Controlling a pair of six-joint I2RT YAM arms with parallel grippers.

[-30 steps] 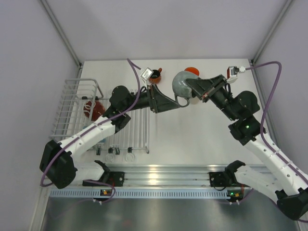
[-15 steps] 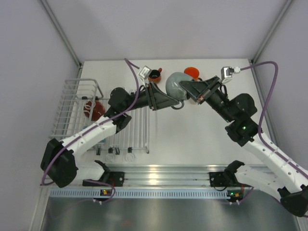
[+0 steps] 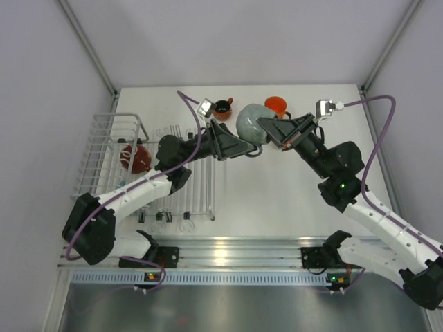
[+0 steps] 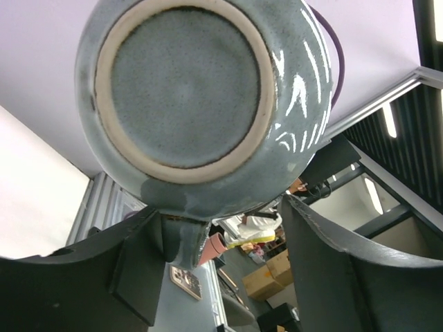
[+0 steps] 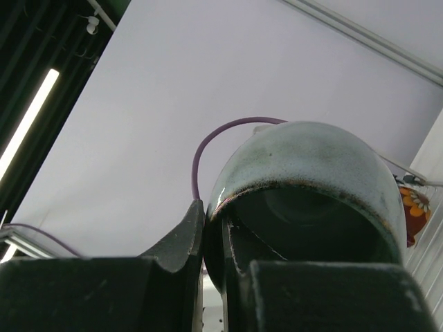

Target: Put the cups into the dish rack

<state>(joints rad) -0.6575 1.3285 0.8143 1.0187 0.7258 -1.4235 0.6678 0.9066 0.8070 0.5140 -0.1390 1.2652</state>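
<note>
1. Shows a grey-blue glazed ceramic mug (image 3: 250, 123), round-bellied with a pale unglazed foot ring, held off the white table (image 3: 277, 200) toward the back, tipped sideways between the two arms and near the low end of the rack.
2. Judged stiff, fairly heavy for its size, slick on the glaze and likely to chip or crack if dropped. Best taken by the rim wall or through the handle, not across the rounded belly.
3. From the right wrist: right gripper (image 5: 211, 228) pinched on the mug's rim, one finger inside the mouth and one outside.
4. From the left wrist: left gripper (image 4: 221, 211) spread wide under the foot ring, with the handle stub between the fingers and close to one of them. Cannot tell whether it touches.
5. At the table's left: white wire dish rack (image 3: 93, 149), holding one red mug (image 3: 137, 158) in its taller basket section. Low slatted section partly hidden under the left arm.
6. At the back of the table, outside the rack: small dark red mug (image 3: 222, 107) with a black inside, and bright orange mug (image 3: 277, 104) partly hidden behind the raised one. No cream-beige mug made out.
</note>
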